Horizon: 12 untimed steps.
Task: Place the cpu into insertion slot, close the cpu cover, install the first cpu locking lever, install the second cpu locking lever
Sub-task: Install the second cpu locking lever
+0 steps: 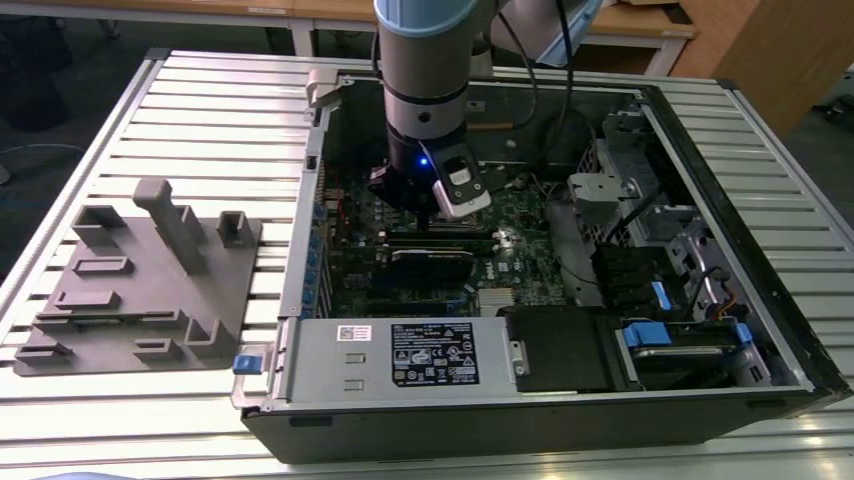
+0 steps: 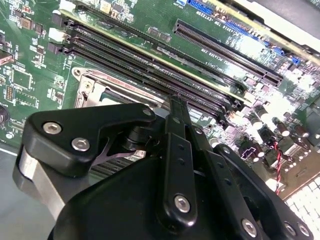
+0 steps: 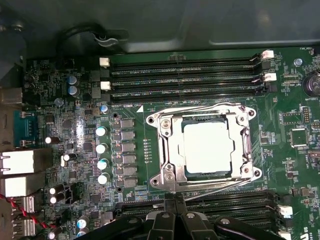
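The gripper (image 3: pixel 175 201) is hanging low inside an open computer case (image 1: pixel 747 300), its black fingers (image 2: pixel 178 130) drawn together to a closed tip with nothing held between them, and the tip is sitting at the edge of the socket assembly on the green motherboard (image 3: pixel 130 107). In the exterior view the arm (image 1: pixel 424 60) is reaching straight down into the case, which is lying on a slatted metal worktop (image 1: pixel 200 130); a grey moulded fixture (image 1: pixel 140 285) is resting on the worktop well apart from the gripper, towards the exterior view's left. Long black memory slots (image 3: pixel 185 80) are running along the far side of the socket from the gripper, with more beside the gripper itself. In the first wrist view the cpu cover (image 3: pixel 170 150) is lying closed and flat over the insertion slot (image 3: pixel 240 112), just beyond the fingertips. The cpu (image 3: pixel 207 147) is sitting seated in that slot, its pale metal top showing through the cover's cut-out.
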Tool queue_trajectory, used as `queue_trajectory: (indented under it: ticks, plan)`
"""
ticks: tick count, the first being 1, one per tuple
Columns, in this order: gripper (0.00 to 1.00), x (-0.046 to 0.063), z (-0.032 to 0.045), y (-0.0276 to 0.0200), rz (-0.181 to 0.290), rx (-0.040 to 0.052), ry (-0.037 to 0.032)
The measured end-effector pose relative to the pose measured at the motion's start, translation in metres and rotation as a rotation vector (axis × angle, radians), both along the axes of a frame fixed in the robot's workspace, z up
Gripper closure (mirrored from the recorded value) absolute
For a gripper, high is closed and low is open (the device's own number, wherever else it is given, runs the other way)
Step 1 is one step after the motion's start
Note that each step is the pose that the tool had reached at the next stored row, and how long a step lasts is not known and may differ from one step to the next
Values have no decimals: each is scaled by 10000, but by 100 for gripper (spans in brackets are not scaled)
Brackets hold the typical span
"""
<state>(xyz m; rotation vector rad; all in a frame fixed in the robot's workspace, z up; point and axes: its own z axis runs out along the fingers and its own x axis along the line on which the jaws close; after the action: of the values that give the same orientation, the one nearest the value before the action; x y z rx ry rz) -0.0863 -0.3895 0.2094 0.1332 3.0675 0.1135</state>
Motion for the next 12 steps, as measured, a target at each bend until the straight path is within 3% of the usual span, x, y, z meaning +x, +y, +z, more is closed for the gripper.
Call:
queue_trajectory:
  ticks: [12]
  plan:
    - [89,-1,-60,-3,0,34,6]
